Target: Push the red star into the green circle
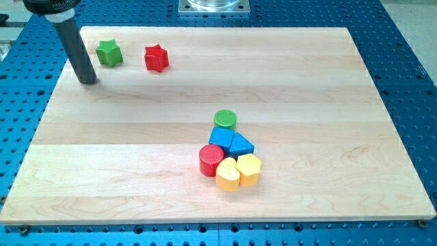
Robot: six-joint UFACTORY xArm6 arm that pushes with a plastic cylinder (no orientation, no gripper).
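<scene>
Rod's upper part is cut off at the view's top; no hand fitted. My tip (89, 80) rests left of the green star (108, 52). Red star (156, 58), ridged, intact, lies upper-left on the table (307, 102), well apart from the green circle (225, 119).

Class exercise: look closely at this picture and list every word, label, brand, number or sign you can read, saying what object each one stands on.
None: no readable text shows in this view.
The wooden board is bare wood grain.
The blocks, such as the red star, green circle and green star, carry no markings.
My tip and its dark rod are unmarked.
The blue perforated table shows only holes.
</scene>
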